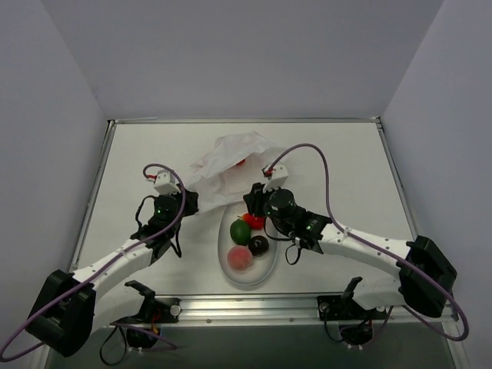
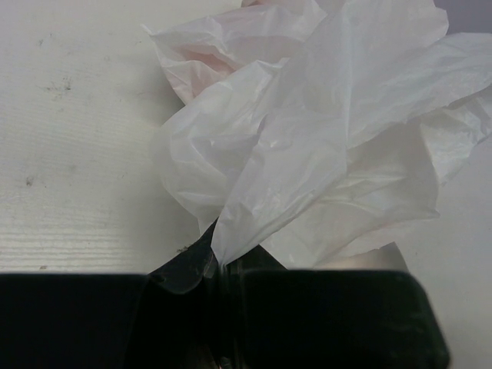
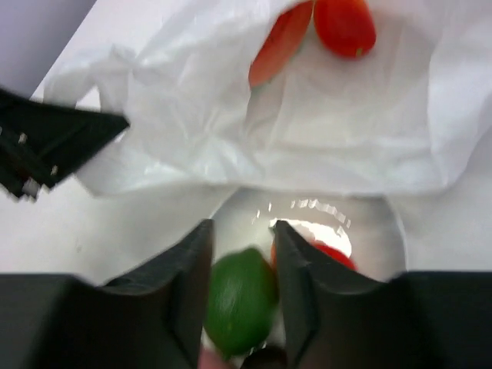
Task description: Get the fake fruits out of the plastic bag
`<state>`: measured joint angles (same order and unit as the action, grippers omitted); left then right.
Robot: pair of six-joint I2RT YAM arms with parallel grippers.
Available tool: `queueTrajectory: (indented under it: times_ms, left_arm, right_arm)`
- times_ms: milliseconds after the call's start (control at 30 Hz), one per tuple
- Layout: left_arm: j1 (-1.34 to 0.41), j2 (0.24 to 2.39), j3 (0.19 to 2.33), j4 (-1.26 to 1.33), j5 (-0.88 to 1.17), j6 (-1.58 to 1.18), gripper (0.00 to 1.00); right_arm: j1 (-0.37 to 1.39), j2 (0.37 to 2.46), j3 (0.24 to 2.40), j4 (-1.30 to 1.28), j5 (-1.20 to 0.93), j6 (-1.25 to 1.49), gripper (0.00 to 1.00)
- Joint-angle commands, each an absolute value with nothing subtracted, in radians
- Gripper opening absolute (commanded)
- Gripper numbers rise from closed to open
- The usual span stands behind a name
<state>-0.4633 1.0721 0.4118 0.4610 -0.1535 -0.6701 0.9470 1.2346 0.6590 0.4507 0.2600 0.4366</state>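
The crinkled white plastic bag (image 1: 231,157) (image 2: 323,138) (image 3: 307,131) lies on the table beyond the plate. My left gripper (image 1: 191,201) (image 2: 217,265) is shut on its near left edge. Inside the bag show a red fruit (image 3: 344,24) (image 1: 242,161) and an orange-red piece (image 3: 278,42). My right gripper (image 1: 254,201) (image 3: 240,231) hovers over the plate's far end, jaws apart. A green fruit (image 1: 240,231) (image 3: 238,307) shows in the gap below them. A red fruit (image 1: 254,221) (image 3: 334,254), a dark plum (image 1: 259,245) and a pink peach (image 1: 240,258) also lie on the plate.
The smooth white oval plate (image 1: 265,273) (image 3: 377,231) sits between the two arms near the front edge. The table is walled by grey panels on three sides. Purple cables loop above both arms.
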Motion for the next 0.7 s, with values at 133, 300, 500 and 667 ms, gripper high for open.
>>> queueTrajectory:
  times_ms: [133, 300, 500, 667]
  left_arm:
    - [-0.459, 1.009, 0.462, 0.485, -0.107, -0.69, 0.02]
    - [-0.46, 0.993, 0.471, 0.494, -0.06, -0.695, 0.02]
    - [-0.462, 0.988, 0.469, 0.492, -0.061, -0.695, 0.02]
    - [-0.46, 1.0, 0.471, 0.495, -0.06, -0.695, 0.02]
  right_arm:
    - [0.773, 1.634, 0.941, 0.606, 0.144, 0.181, 0.24]
    - [0.738, 1.821, 1.081, 0.64, 0.123, 0.123, 0.27]
    - [0.681, 1.988, 1.241, 0.644, 0.109, 0.089, 0.65]
    - [0.647, 2.106, 1.36, 0.592, 0.094, 0.052, 0.83]
